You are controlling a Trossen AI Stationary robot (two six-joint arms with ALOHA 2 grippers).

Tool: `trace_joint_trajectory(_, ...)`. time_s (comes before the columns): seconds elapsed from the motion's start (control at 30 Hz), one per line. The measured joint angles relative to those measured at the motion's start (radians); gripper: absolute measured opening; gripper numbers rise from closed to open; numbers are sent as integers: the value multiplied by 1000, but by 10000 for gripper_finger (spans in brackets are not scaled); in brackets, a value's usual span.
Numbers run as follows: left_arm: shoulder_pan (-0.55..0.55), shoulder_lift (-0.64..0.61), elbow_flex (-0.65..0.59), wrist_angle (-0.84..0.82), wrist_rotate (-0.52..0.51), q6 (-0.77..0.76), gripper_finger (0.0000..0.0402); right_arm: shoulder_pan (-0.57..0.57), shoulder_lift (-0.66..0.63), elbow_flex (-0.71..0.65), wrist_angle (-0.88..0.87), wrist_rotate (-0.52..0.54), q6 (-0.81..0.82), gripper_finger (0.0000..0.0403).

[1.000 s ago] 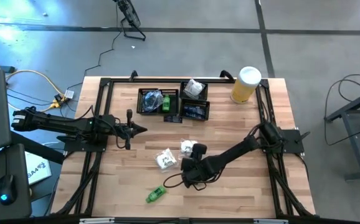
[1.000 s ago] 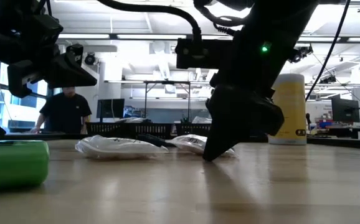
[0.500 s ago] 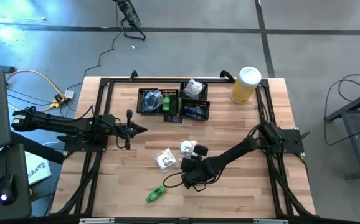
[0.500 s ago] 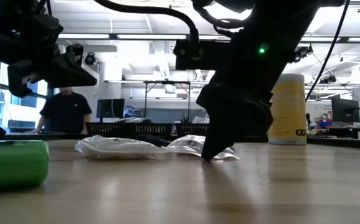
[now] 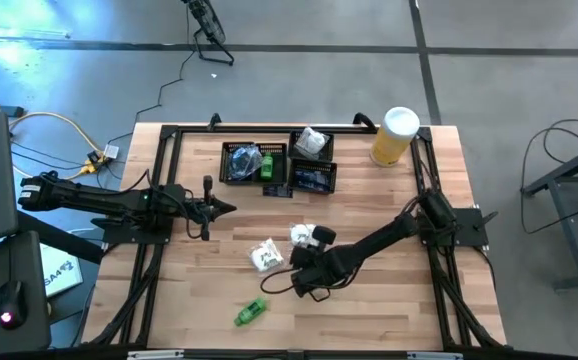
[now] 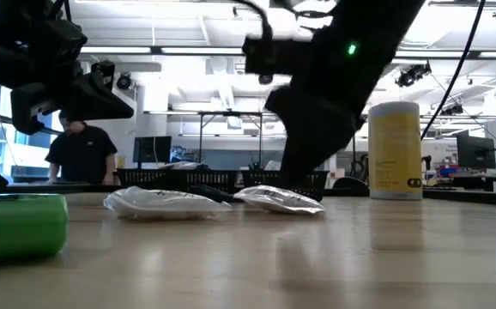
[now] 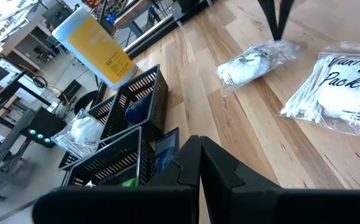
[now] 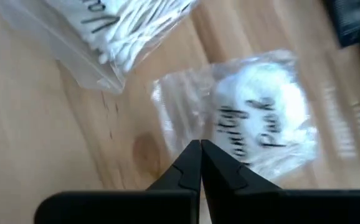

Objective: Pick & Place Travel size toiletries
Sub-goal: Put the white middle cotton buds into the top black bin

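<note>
A white cotton-ball sachet (image 5: pixel 302 236) lies flat on the table's middle. My right gripper (image 5: pixel 308 248) slants down over it, shut, with its tips (image 7: pixel 278 37) at the sachet's edge (image 8: pixel 186 134). A clear pack of cotton swabs (image 5: pixel 266 257) lies just to the sachet's left. A green tube (image 5: pixel 251 312) lies nearer the front edge. My left gripper (image 5: pixel 227 208) hovers shut at the table's left, holding nothing. My right gripper's shut fingertips (image 8: pixel 195 155) stand over the sachet's clear film edge (image 8: pixel 167 146), coming from above on a slant. Whether they pinch the film or only touch it, I cannot tell. The sachet (image 6: pixel 278 199) rests flat on the table.
Black mesh trays (image 5: pixel 254 163) (image 5: pixel 312 160) with packets stand at the far middle. A yellow cylinder with a white lid (image 5: pixel 394 135) stands at the far right. A person (image 6: pixel 81 154) stands beyond the table. Bare wood lies at the front right.
My right gripper has shut over the white sachet, rolled a little and risen slightly. The sachet stays on the table and now shows in full in the low view.
</note>
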Motion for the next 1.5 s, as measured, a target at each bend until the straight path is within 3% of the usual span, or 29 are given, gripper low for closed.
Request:
trace_joint_trajectory(0.1,0,0,0,0,-2,0,1,1,-26,1,-21,2,-6,3)
trace_joint_trajectory(0.27,0,0,0,-2,-1,0,1,2,-46,1,-75,-95,4,3)
trace_joint_trajectory(0.5,0,0,0,-13,-1,1,1,4,-48,2,22,-124,-37,3)
trace_joint_trajectory(0.83,0,0,0,-18,-1,2,1,-60,-48,2,148,-496,-33,3)
trace_joint_trajectory(1.0,0,0,0,-18,3,0,1,-55,-48,16,135,-415,-23,3)
trace_joint_trajectory(1.27,0,0,0,-18,32,0,1,-17,-50,171,-61,-232,2,3)
trace_joint_trajectory(1.5,0,0,0,-15,32,0,1,-11,-13,256,-142,-202,31,3)
